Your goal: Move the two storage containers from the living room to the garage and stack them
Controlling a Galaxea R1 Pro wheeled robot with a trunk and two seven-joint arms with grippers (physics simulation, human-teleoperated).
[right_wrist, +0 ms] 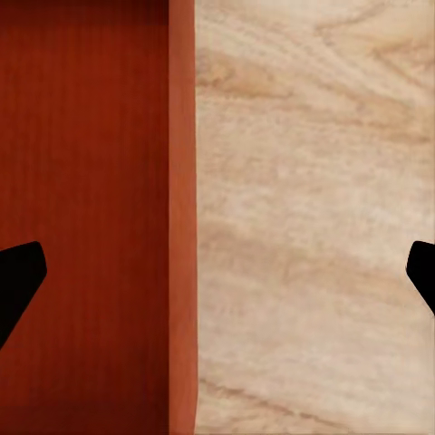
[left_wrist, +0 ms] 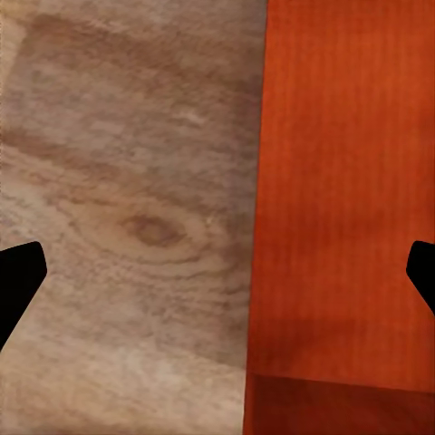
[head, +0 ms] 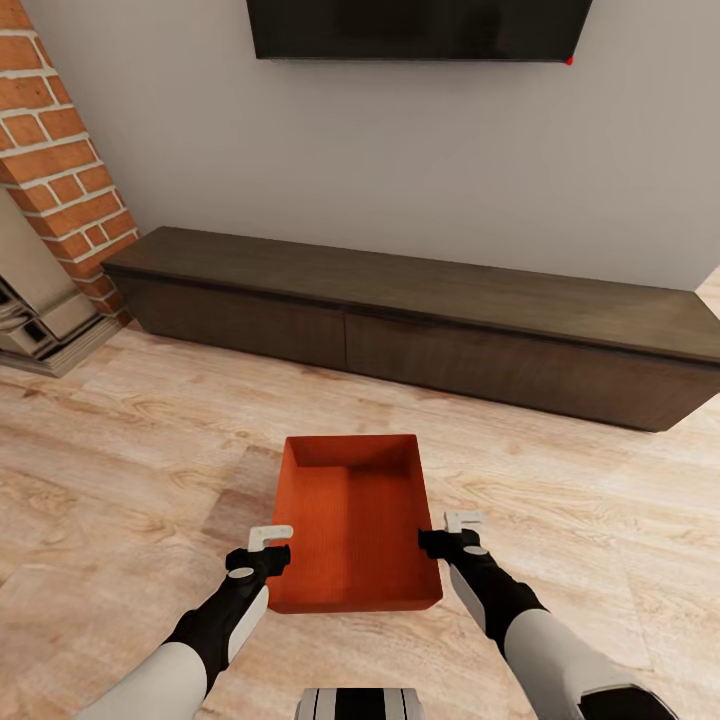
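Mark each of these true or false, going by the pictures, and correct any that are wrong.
1. The container sits on a light wood-plank floor. True.
2. The container holds a stack of books. False: it is empty.
3. The left gripper and right gripper flank the container's two long sides. True.
4. The bench stands behind the container, against the wall. True.
5. A second container is stacked on the first. False: only one is in sight, with nothing on it.
6. Both wrist views show fingers pinched shut. False: each pair is spread, straddling a side wall.
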